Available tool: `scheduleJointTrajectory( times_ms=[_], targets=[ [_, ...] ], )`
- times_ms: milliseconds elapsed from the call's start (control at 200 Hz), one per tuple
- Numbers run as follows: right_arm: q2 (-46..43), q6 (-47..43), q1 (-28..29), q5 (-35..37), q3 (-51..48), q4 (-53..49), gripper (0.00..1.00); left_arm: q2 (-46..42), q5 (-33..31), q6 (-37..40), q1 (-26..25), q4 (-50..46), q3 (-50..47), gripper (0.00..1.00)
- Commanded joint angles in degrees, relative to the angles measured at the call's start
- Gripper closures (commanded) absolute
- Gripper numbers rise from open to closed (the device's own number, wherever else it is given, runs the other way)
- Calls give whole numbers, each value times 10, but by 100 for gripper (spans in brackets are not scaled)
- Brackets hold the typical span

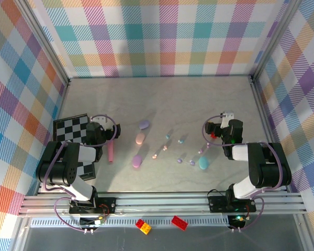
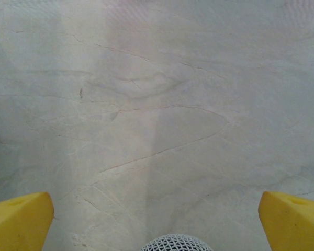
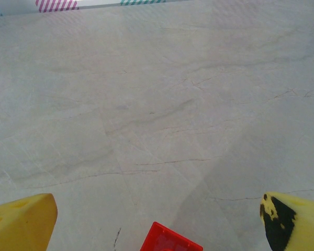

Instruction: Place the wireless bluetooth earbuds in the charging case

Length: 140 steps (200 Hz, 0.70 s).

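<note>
Nearest me, below the rail, a yellow brick [image 1: 143, 226] and a red brick [image 1: 179, 222] lie outside the work area, so I judge them no part of this job. My left gripper hangs over the grey mesh end of the pink stick, my right one over a red block. The left gripper [image 1: 114, 133] has its yellow fingertips [image 2: 18, 219] spread to the edges of its wrist view with nothing held between them. The right gripper [image 1: 209, 130] stands just as wide and empty, which I read as ready for a first pick.

Between my arms lie the teal case [image 1: 203, 162], near my right, and a lavender case [image 1: 137, 161] beside the pink stick [image 1: 111, 151], near my left. The earbuds [image 1: 164, 147] are scattered loose on the table between those cases, apart from one another, and none is in a case that I can see. I judge that this keeps them within reach of either arm.

Farther out sit a pink case [image 1: 139, 138] and a second lavender case [image 1: 144, 124]. No brand, label or writing is legible anywhere.
</note>
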Motion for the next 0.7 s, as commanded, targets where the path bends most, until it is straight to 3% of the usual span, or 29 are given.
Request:
scheduleJointTrajectory(
  times_ms=[0,385,695],
  targets=[
    [6,-6,-5,-13,11,24,1,5,0,-8,8,18,14,0],
    [-3,-3,-5,-4,9,20,1,-2,1,-7,8,20,9,0],
    [-124,0,-5,-7,23,-106,1,-177,-83,12,-32,-151,34,0]
  ],
)
